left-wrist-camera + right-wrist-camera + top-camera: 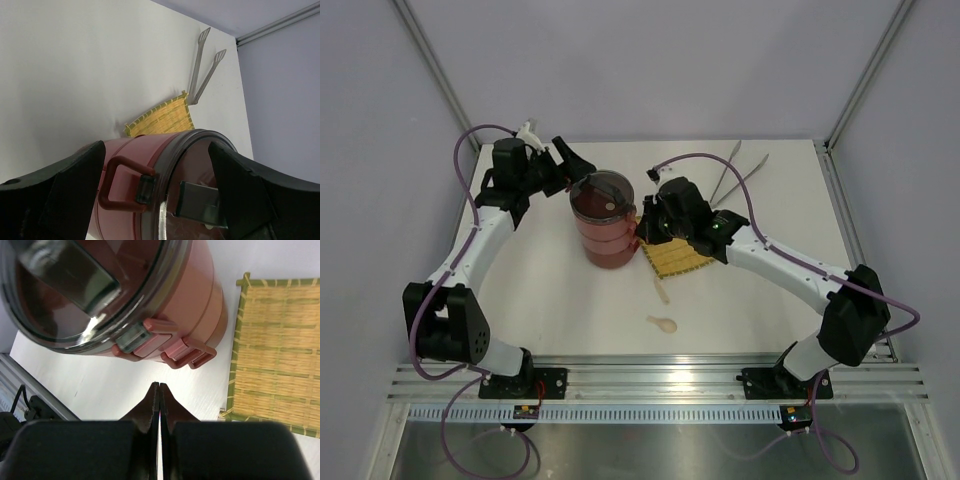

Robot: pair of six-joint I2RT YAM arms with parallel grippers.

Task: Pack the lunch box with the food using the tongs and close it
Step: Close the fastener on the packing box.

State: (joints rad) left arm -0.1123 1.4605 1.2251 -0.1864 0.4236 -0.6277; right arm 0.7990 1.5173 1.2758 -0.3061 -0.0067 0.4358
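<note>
**Closed lunch box standing between the two arms**

The lunch box (pixel 603 228) (tiers stacked, grey lid (pixel 602 192) on) is standing mid-counter (pixel 550 300), just beside the yellow mat (pixel 677 256). The left fingers (pixel 65 192) are spreading wide, flanking its top rim. The right fingers (pixel 159 410) are pressing together on nothing, pointing at its red clips (pixel 187 352). The tongs (pixel 735 172) are lying well apart, beyond the mat.

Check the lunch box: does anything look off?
The red clip on the lunch box, facing the open left pincer, sticks out below the grey lid and looks unlatched. The box stands upright, and nothing has spilled.
</note>
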